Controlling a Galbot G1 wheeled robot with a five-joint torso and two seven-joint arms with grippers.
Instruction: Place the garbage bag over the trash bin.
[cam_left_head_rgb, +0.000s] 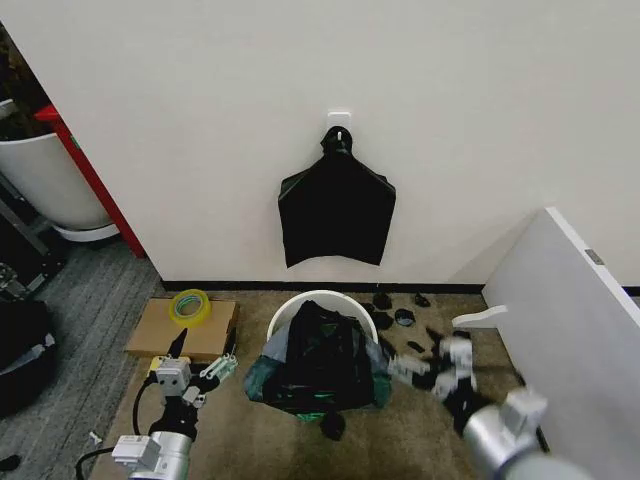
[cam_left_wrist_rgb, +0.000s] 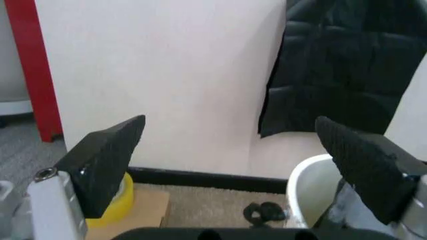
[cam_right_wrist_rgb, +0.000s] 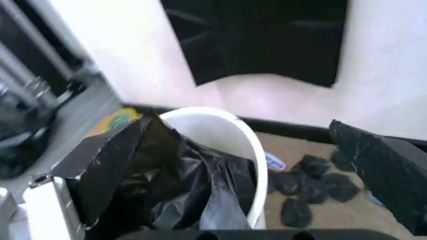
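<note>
On the floor against the wall, the trash bin (cam_left_head_rgb: 300, 303) stood with the garbage bag (cam_left_head_rgb: 318, 365) heaped over its near rim, only partly spread. The right gripper (cam_left_head_rgb: 420, 367), jaws wide and empty, lay at the bag's three o'clock, closer than the left gripper (cam_left_head_rgb: 200, 375), likewise wide, at nine o'clock.

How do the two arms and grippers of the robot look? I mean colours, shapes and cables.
The left gripper is silver-grey metal with a black cable looping beside it. Its fingers are black wedge-shaped pads with a fine rough texture. The right gripper is white and grey with black joints, on a rounded grey arm segment.
</note>
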